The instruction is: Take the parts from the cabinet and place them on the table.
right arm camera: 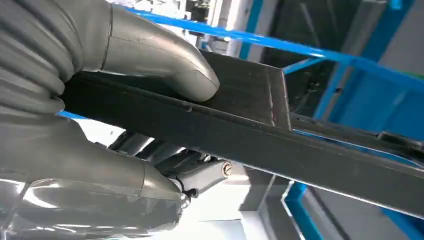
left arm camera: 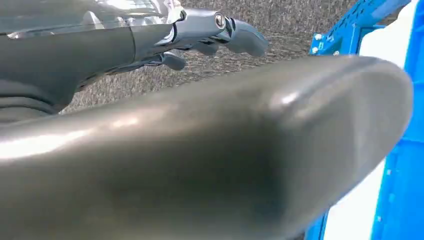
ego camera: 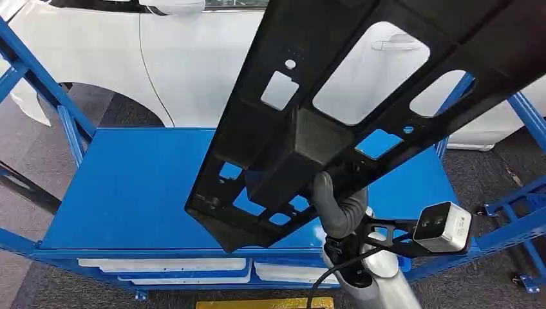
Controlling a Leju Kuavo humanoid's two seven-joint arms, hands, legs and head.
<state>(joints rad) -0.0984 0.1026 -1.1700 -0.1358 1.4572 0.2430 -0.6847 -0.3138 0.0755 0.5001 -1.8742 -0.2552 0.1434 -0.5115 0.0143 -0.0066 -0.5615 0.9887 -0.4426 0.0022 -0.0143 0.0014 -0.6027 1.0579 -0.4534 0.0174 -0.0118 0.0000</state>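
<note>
While my right hand (ego camera: 339, 207) carries the panel (ego camera: 360, 109) over the table (ego camera: 129, 187): entry, one black part, held, not yet set down.

Item: long black plastic panel with cut-outs, tilted, its low end above the table's front edge near the middle, its high end rising past the back right corner toward the white car (ego camera: 187, 64). Holder: right hand (right arm camera: 100, 100), thumb (right arm camera: 165, 65) pressed on the panel's (right arm camera: 300, 155) upper face, darker fingers (right arm camera: 165, 160) curled under its rim. Left hand (left arm camera: 210, 30): holds nothing, fingers loosely extended over grey carpet (left arm camera: 280, 30). Handling, as I judge it: level the panel first, lower the near end onto the blue top well inside the front edge, keep the far end off the frame post (ego camera: 528, 116), release only once it lies flat.
</note>
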